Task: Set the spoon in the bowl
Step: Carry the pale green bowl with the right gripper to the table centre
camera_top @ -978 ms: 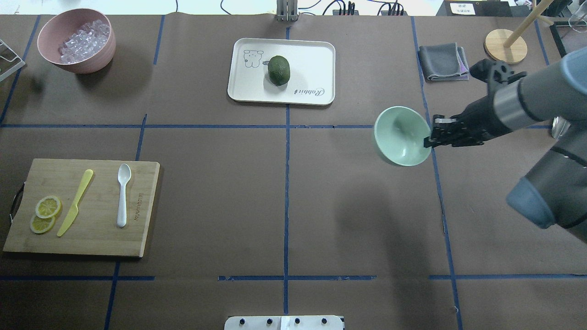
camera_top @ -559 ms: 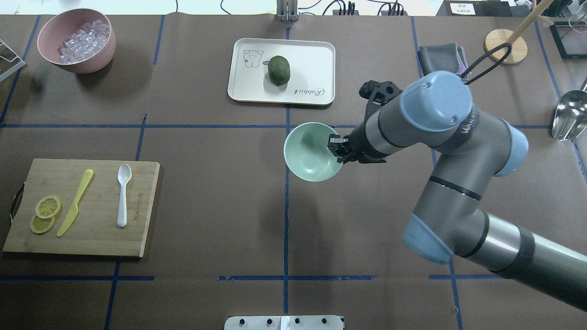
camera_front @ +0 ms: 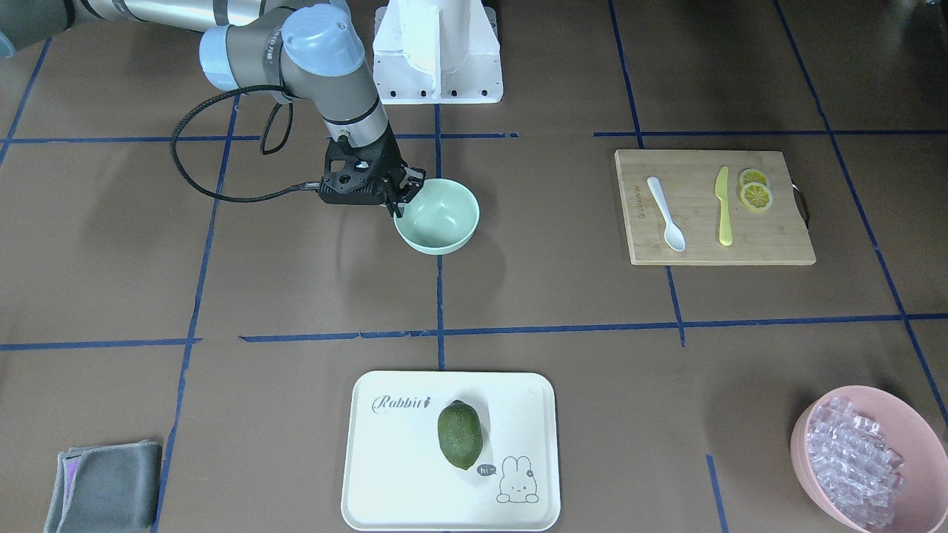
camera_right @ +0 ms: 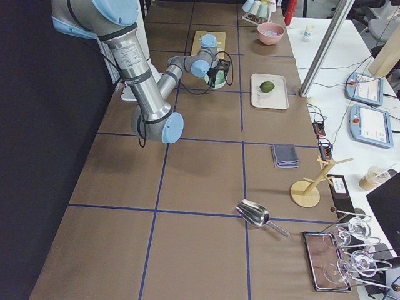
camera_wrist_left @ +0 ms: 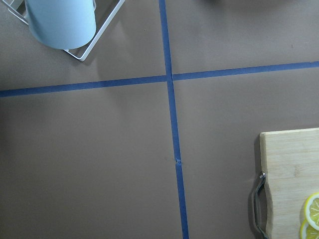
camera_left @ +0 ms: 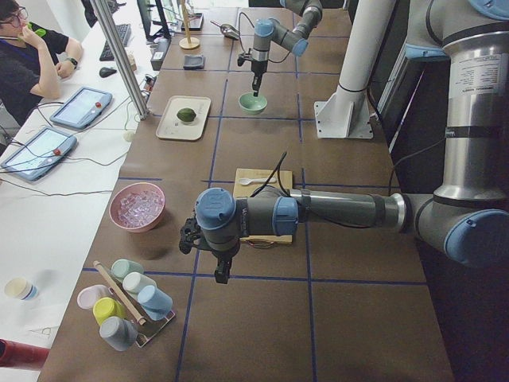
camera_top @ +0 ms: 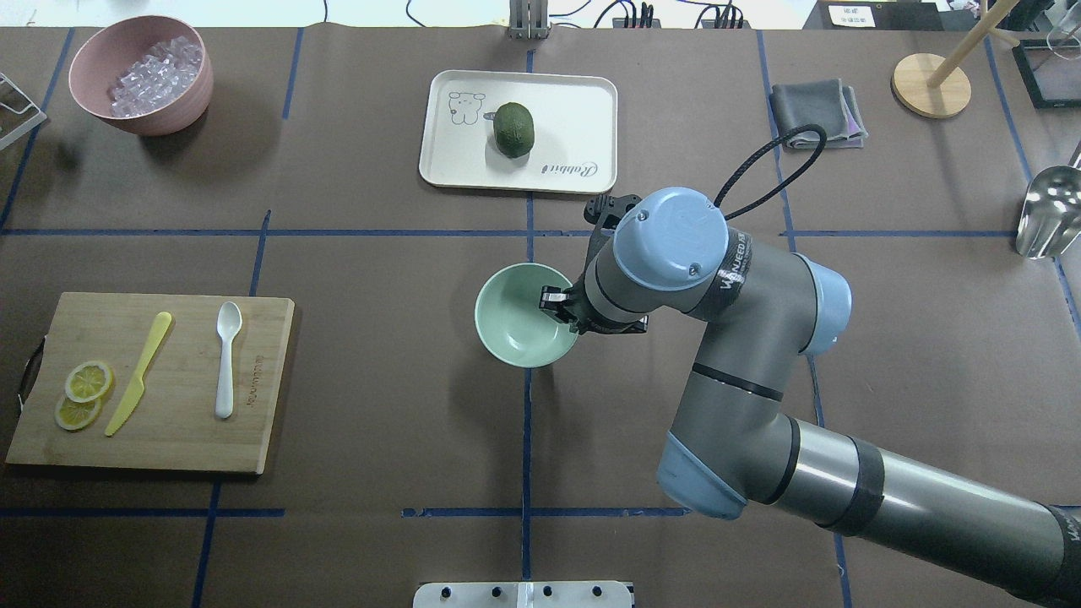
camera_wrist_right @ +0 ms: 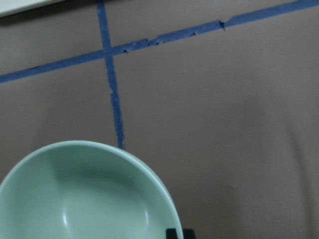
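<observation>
The mint-green bowl (camera_top: 517,325) is near the table's centre line, also in the front-facing view (camera_front: 438,216) and the right wrist view (camera_wrist_right: 84,194). My right gripper (camera_top: 559,304) is shut on the bowl's right rim (camera_front: 400,197). I cannot tell whether the bowl rests on the table or hangs just above it. The white spoon (camera_top: 226,359) lies on the wooden cutting board (camera_top: 181,439) at the left, scoop pointing away from me. My left gripper (camera_left: 222,273) hovers beyond the board's left end. I cannot tell if it is open or shut.
A yellow knife (camera_top: 139,371) and lemon slices (camera_top: 83,393) share the board. A white tray (camera_top: 448,160) with a green fruit (camera_top: 513,128) sits at the back centre. A pink bowl of ice (camera_top: 139,76), a grey cloth (camera_top: 817,114) and a metal scoop (camera_top: 1047,221) are at the edges.
My right arm has carried the mint-green bowl from the table's right side leftward and nearer to me, to the centre line. The spoon and board have not moved.
</observation>
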Robot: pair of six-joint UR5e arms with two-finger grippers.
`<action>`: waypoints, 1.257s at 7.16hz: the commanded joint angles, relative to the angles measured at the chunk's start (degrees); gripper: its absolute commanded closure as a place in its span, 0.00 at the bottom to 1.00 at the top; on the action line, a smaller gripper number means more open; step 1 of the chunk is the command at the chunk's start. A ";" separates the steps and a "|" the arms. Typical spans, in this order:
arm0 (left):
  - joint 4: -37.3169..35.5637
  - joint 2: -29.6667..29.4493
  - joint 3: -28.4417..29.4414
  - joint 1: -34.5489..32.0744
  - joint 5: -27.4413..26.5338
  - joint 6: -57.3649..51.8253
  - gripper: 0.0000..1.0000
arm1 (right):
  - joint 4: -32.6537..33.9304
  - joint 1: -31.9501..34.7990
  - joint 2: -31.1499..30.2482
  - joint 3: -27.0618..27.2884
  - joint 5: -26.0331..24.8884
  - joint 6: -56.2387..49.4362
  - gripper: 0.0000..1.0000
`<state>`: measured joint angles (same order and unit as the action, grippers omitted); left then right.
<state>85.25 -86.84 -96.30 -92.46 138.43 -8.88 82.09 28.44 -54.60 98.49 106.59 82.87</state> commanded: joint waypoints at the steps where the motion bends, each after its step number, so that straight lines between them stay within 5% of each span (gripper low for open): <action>1: 0.00 0.00 -0.03 0.00 0.00 0.00 0.00 | 0.00 -1.36 0.37 -2.32 -0.06 0.10 0.98; 2: 0.00 0.00 -0.03 0.00 0.00 0.00 0.00 | -0.09 -1.37 0.37 -2.42 -0.06 0.10 0.97; 4: 0.00 0.00 -0.03 0.00 0.00 0.00 0.00 | -0.18 -1.37 1.16 -2.42 0.11 0.18 0.77; 5: 0.00 0.09 -0.03 0.00 0.00 0.00 0.00 | -0.18 -1.37 1.16 -2.42 0.11 0.10 0.30; 6: 0.00 0.09 -0.03 0.00 0.00 0.00 0.00 | -0.18 -1.37 1.07 -2.33 0.11 0.10 0.00; 9: -0.26 0.00 -4.73 0.00 -0.52 0.26 0.00 | 0.17 -0.06 0.90 -1.20 0.11 -0.16 0.00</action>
<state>85.20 -86.84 -97.76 -92.46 138.31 -8.82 81.95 27.44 -53.53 96.62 106.71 82.91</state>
